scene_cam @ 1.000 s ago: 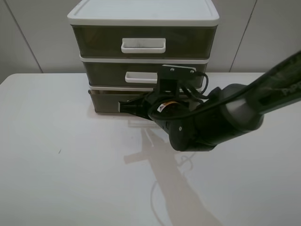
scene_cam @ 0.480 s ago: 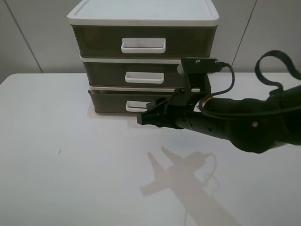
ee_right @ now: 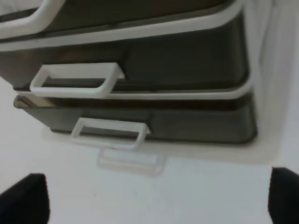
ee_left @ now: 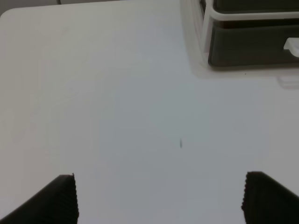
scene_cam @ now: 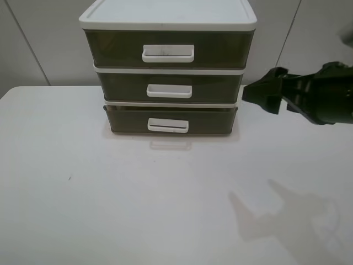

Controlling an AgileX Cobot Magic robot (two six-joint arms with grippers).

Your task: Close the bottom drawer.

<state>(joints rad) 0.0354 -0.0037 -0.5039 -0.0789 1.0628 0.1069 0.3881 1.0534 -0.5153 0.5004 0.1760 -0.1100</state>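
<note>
The bottom drawer point(scene_cam: 207, 121) is the lowest of three smoky-brown drawers in a white-framed unit at the back of the table. Its white loop handle point(scene_cam: 167, 126) faces me, and its front sits almost flush under the middle drawer point(scene_cam: 215, 88). My right gripper point(scene_cam: 262, 93) hangs in the air to the right of the unit, open and empty, touching nothing. The right wrist view shows the bottom drawer point(ee_right: 201, 123) and its handle point(ee_right: 110, 132) beyond the spread gripper point(ee_right: 154, 200). My left gripper point(ee_left: 161, 198) is open and empty over bare table, with the bottom drawer point(ee_left: 247, 44) far off.
The taller top drawer point(scene_cam: 220, 48) sits under the unit's white lid point(scene_cam: 165, 11). The white table point(scene_cam: 83, 193) spreads in front of the unit. A grey wall stands behind it. The right arm's shadow point(scene_cam: 281, 212) falls at the front right.
My right arm has pulled back from the bottom drawer's front, moving right and up, clear of the unit. The bottom drawer's handle is now uncovered. The drawers show no visible shift.
</note>
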